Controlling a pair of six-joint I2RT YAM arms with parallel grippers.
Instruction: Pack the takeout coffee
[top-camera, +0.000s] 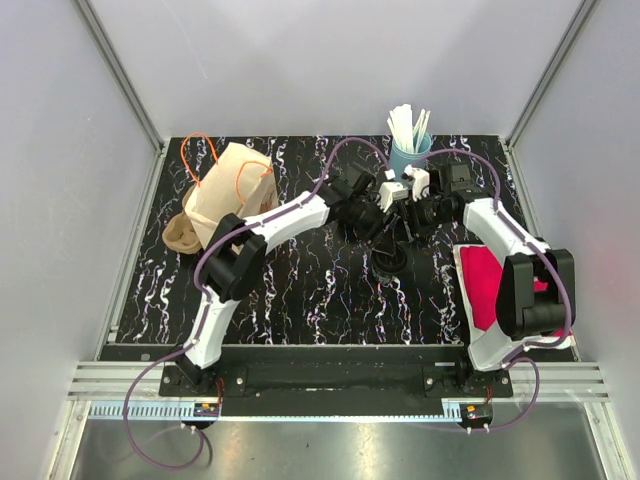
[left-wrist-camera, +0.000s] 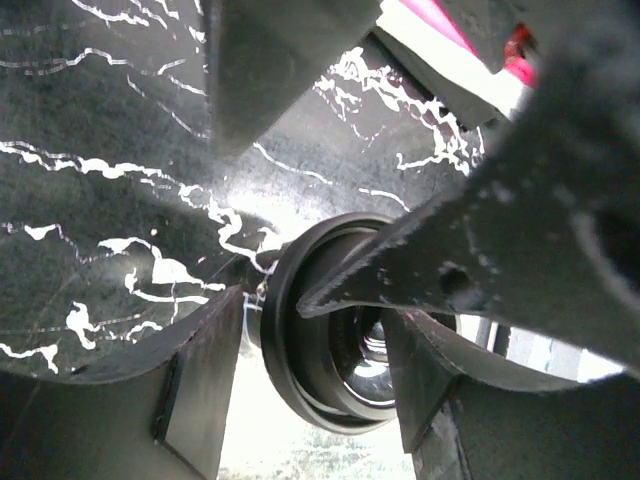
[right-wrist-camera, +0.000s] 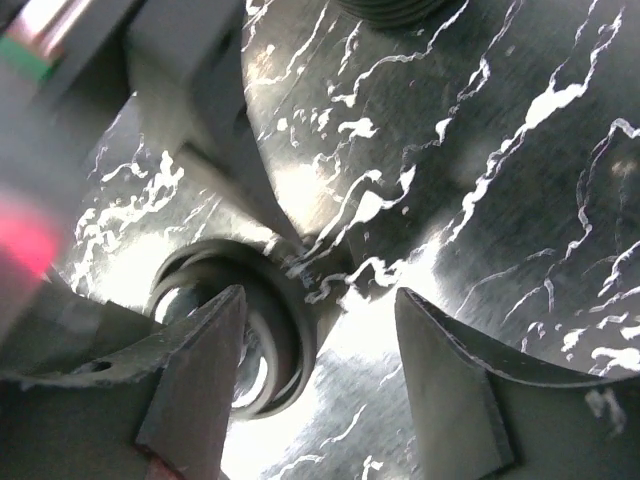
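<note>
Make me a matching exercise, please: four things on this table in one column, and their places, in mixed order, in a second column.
Things:
1. paper bag
2. cup of white sticks
3. pink sheet
4. black round lid

Places:
A. middle of the table
B. back left corner
C. right edge, towards the front
D. back edge, right of centre

Pairs: 1-B, 2-D, 3-C, 4-A

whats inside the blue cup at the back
The blue cup holds white sticks that poke up past its rim. Its wall hides their lower ends and anything else inside.
</note>
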